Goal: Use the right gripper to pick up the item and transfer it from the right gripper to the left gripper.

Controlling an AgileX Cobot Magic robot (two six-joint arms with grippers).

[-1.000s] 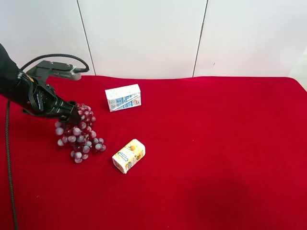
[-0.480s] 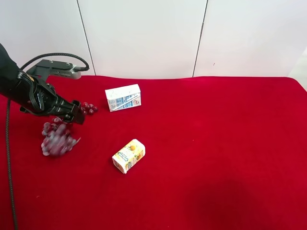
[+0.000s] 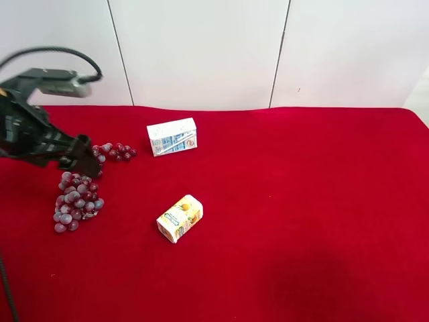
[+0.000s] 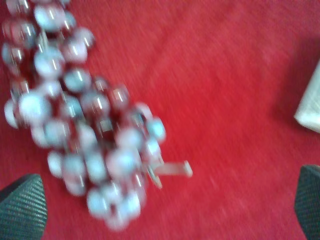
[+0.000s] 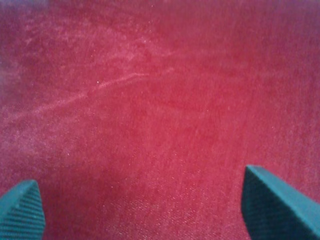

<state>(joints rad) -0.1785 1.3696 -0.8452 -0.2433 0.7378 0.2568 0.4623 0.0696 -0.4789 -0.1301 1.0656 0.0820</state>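
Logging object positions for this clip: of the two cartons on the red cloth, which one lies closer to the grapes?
The white-blue carton: the bunch of grapes trails up to a small cluster just beside it. The yellow-white carton sits farther off, with bare cloth between.

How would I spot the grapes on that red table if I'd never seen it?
Start at the red cloth and go to the exterior high view's left edge, by the black gripper. The grapes lie below it: a long bunch of dark red and frosted beads, unlike the two boxy cartons.
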